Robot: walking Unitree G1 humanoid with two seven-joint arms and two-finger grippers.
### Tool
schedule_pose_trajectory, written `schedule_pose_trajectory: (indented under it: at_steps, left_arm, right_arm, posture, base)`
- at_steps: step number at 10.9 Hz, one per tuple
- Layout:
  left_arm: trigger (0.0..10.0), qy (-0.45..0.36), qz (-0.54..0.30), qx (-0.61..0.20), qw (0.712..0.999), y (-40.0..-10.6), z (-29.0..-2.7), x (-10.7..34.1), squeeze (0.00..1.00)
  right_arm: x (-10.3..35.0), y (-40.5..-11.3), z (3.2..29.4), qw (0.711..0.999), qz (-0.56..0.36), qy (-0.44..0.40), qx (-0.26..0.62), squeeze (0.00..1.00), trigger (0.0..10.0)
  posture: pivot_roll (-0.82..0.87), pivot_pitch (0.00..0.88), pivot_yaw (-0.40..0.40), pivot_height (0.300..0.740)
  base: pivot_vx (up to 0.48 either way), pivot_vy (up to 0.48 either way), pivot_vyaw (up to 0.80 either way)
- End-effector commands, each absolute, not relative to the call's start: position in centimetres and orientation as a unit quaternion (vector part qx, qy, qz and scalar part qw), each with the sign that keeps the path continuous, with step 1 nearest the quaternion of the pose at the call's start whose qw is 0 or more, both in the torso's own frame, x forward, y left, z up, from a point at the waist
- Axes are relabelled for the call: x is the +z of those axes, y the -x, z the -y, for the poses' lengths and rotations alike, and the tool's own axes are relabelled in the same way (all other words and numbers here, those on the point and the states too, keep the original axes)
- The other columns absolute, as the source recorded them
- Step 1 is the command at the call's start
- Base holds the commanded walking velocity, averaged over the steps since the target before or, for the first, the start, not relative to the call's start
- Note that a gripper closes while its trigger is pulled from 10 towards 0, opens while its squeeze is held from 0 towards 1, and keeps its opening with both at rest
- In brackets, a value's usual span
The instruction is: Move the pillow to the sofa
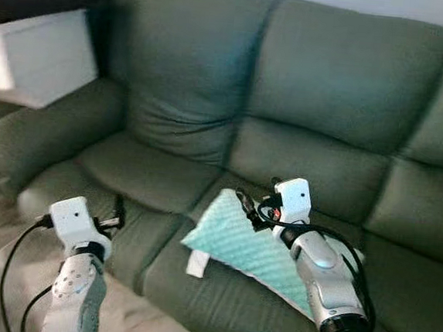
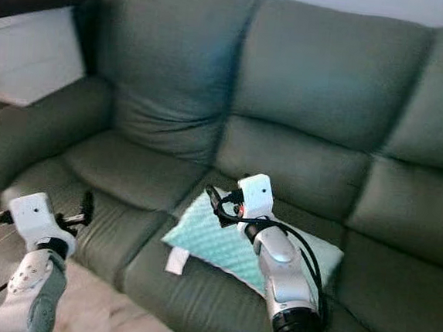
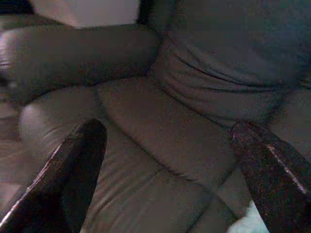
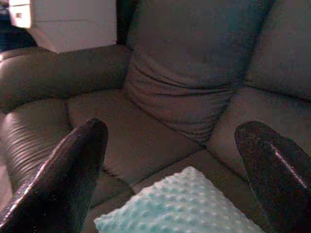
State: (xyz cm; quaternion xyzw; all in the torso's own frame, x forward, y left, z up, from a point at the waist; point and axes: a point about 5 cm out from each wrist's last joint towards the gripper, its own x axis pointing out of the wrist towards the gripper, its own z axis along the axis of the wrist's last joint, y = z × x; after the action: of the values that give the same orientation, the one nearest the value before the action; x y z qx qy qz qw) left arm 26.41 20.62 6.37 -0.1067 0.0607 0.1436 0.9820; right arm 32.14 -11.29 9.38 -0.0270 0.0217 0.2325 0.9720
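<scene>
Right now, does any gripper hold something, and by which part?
Nothing is held. The right gripper is open above the pillow lying on the sofa; the left gripper is open too.

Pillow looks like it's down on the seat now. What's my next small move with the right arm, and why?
Probably draw the right gripper straight back and up. The pillow lies flat on the sofa seat cushion, and the right wrist view shows both fingers spread wide above it, gripping nothing. The left gripper is open too, beside it.
</scene>
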Motion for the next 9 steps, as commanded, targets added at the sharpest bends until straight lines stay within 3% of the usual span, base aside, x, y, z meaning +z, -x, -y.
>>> schedule_pose_trajectory:
  at_steps: [1,6,9]
  left_arm:
    - [10.0,0.104,-0.058,0.138,0.983,-26.8,-20.6,6.9,0.0]
    - [10.0,0.137,-0.057,0.117,0.982,-26.9,-19.5,6.8,0.0]
    - [10.0,0.132,-0.05,0.116,0.983,-27.1,-19.7,7.1,0.0]
  right_arm:
    - [9.8,-32.3,11.0,0.971,-0.015,0.03,0.238,0.0,10.0]
    - [9.9,-32.6,10.9,0.97,-0.015,0.027,0.242,0.0,10.0]
    - [10.0,-32.7,11.1,0.971,-0.016,0.026,0.238,0.0,10.0]
  posture:
    - [-0.19,0.0,0.07,0.74]
    - [-0.2,0.0,0.06,0.74]
    - [-0.2,0.0,0.057,0.74]
  base:
    - [0.0,0.0,0.8]
    - [0.0,0.0,0.75]
    - [0.0,0.0,0.0]
